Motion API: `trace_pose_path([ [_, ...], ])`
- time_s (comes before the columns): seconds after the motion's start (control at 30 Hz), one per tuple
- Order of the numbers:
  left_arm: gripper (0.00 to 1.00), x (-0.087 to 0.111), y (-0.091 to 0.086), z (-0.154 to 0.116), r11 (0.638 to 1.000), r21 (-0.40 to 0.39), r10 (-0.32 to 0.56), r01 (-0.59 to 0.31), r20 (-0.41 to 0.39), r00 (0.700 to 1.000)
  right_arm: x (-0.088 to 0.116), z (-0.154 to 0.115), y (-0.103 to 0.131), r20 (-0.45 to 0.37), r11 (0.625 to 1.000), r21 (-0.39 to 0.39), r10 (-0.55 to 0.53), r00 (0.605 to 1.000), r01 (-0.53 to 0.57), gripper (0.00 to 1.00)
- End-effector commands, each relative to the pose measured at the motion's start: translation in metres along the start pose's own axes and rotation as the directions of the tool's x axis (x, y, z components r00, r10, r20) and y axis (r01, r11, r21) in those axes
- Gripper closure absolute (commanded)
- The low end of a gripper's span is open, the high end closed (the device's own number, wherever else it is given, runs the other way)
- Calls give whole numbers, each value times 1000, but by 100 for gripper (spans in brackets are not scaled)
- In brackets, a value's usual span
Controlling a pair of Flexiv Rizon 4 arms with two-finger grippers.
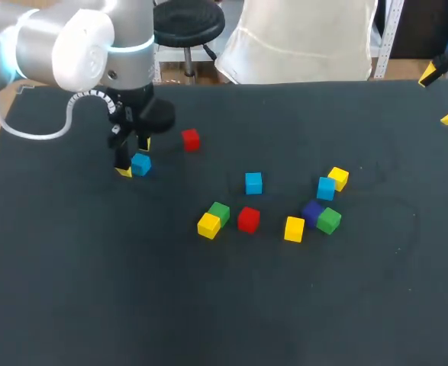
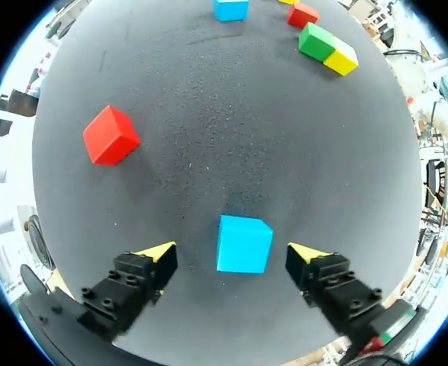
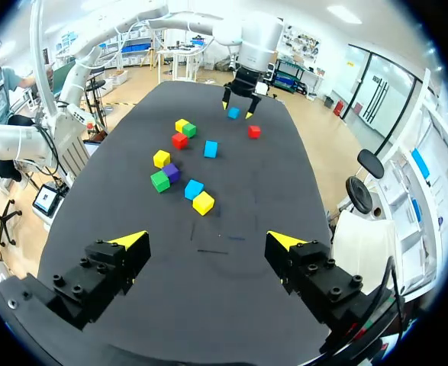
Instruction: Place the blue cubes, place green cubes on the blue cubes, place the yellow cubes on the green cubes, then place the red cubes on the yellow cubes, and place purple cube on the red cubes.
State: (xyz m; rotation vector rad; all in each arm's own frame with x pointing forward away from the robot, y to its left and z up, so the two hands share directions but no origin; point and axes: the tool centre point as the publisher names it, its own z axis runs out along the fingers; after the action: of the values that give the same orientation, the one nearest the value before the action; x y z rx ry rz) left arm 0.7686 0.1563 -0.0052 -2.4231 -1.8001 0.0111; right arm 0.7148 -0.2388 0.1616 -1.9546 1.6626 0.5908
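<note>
1. Straddling a plain, bright blue cube (image 2: 243,244) on the dark table (image 1: 71,290), the left gripper (image 2: 233,253) has its yellow-tipped fingers spread, neither touching the cube.
2. A red cube (image 1: 191,139) sits near it.
3. At mid-table, a purple cube (image 1: 312,210) touches a green cube (image 1: 329,220).
4. The right gripper (image 3: 208,240) hangs spread wide and unloaded over the table's right end.

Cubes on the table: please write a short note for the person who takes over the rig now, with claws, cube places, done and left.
Left claw: open, fingers either side of a blue cube on the table, not touching it.
Right claw: open, empty, at the table's right edge.
A red cube lies near the left claw; the purple cube sits mid-table among the other scattered cubes.
Done: nothing stacked. Left: all five layers.
</note>
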Motion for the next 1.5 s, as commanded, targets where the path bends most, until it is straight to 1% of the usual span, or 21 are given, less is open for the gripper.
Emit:
trace_pose_path([
  [0.03, 50, 1, 4, -1, 1000, 4, 4, -4, 0, 1000, 0, 0, 0, 0, 1000, 1, 0, 1000, 0, 0],
  [0.07, 53, 1, 4, -1, 1000, 2, 4, -4, 1, 1000, 0, 0, 0, 0, 1000, 1, 0, 1000, 0, 0],
  [0.1, 58, 1, 4, -1, 1000, 0, 5, -5, 2, 1000, 0, 0, 0, 0, 1000, 1, 0, 1000, 0, 0],
  [0.13, 66, 1, 5, -1, 1000, -2, 6, -6, 2, 1000, 0, 0, 0, 0, 1000, 1, 0, 1000, 0, 0],
  [0.23, 100, 1, 5, -1, 1000, -3, 5, -5, 3, 1000, 0, 0, 0, 0, 1000, 1, 0, 1000, 0, 0],
  [0.43, 100, -2, 0, -1, 1000, -16, -6, 7, 10, 1000, 0, 0, 0, 0, 1000, 1, 0, 1000, 0, 0],
  [0.57, 100, -14, -7, -9, 998, -35, -45, 46, 29, 999, 0, 0, 0, 0, 1000, 1, 0, 1000, 0, 0],
  [0.6, 100, -18, -10, -10, 996, -40, -72, 74, 49, 996, 0, 0, 0, 0, 1000, 1, 0, 1000, 0, 0],
  [0.73, 100, -46, -19, -15, 984, -44, -167, 171, 75, 983, 0, 0, 0, 0, 1000, 1, 0, 1000, 0, 0],
  [0.83, 100, -69, -27, -15, 967, -57, -241, 250, 133, 962, 0, 0, 0, 0, 1000, 1, 0, 1000, 0, 0],
  [0.87, 100, -76, -28, -14, 959, -47, -271, 278, 124, 955, 0, 0, 0, 0, 1000, 1, 0, 1000, 0, 0],
  [0.9, 100, -83, -30, -13, 957, -56, -275, 284, 129, 953, 0, 0, 0, 0, 1000, 1, 0, 1000, 0, 0],
  [0.93, 100, -90, -31, -12, 949, -49, -305, 313, 130, 944, 0, 0, 0, 0, 1000, 1, 0, 1000, 0, 0],
  [1.0, 100, -101, -32, -10, 937, -55, -337, 345, 114, 934, 0, 0, 0, 0, 1000, 1, 0, 1000, 0, 0],
  [1.07, 100, -114, -34, -11, 927, -69, -358, 368, 120, 926, 0, 0, 0, 0, 1000, 1, 0, 1000, 0, 0],
  [1.1, 100, -119, -34, -11, 923, -72, -367, 379, 142, 919, 0, 0, 0, 0, 1000, 1, 0, 1000, 0, 0],
  [1.2, 100, -128, -33, -11, 903, -96, -400, 419, 169, 901, 0, 0, 0, 0, 1000, 1, 0, 1000, 0, 0],
  [1.27, 100, -135, -33, -12, 891, -110, -421, 441, 169, 891, 0, 0, 0, 0, 1000, 1, 0, 1000, 0, 0],
  [1.4, 100, -145, -31, -17, 882, -120, -434, 455, 169, 885, 0, 0, 0, 0, 1000, 1, 0, 1000, 0, 0],
  [1.47, 100, -151, -29, -19, 885, -125, -427, 448, 163, 889, 0, 0, 0, 0, 1000, 1, 0, 1000, 0, 0],
  [1.5, 100, -154, -28, -20, 887, -128, -425, 443, 147, 893, 0, 0, 0, 0, 1000, 1, 0, 1000, 0, 0],
])
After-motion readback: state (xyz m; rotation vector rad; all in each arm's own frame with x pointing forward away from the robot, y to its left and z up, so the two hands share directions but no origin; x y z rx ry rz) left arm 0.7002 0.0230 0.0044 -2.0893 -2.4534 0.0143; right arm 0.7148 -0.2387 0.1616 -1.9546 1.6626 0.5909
